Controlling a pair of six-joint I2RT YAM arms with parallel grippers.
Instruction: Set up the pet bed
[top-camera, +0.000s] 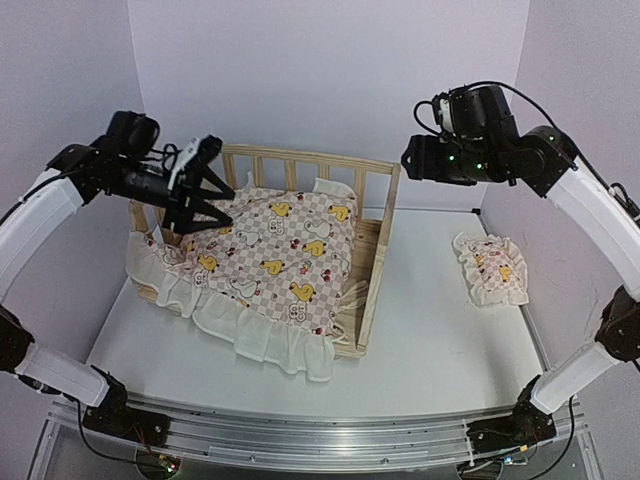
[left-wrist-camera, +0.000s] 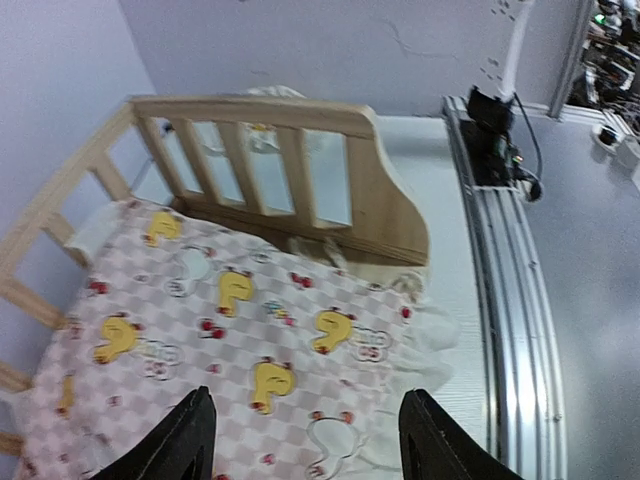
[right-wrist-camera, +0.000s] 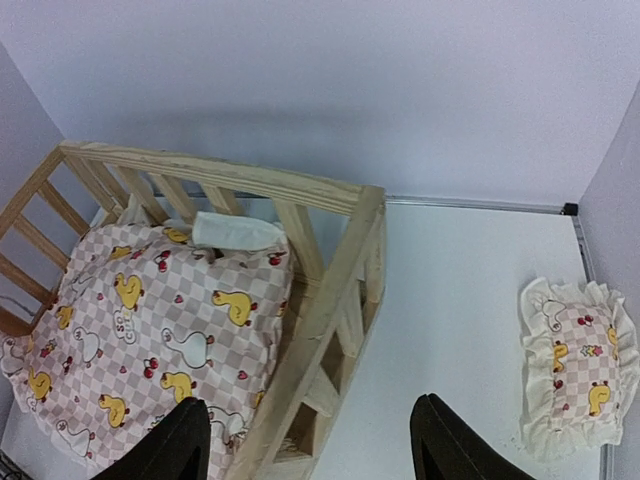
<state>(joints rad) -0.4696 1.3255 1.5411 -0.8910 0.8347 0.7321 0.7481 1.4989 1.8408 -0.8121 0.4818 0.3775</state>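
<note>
The pet bed is a light-wood frame with slatted sides, standing at the back left of the table. A pink-checkered duck cushion lies askew in it, its white frill hanging over the low front-left side. My left gripper hovers open over the cushion's back-left corner; in the left wrist view the left gripper has only the cushion below it. My right gripper hangs open high above the bed's right rail, with nothing between the jaws of the right gripper.
A small matching pillow lies on the white table at the right, near the side wall; the right wrist view shows the pillow too. A metal rail runs along the near edge. Walls close off the back and both sides.
</note>
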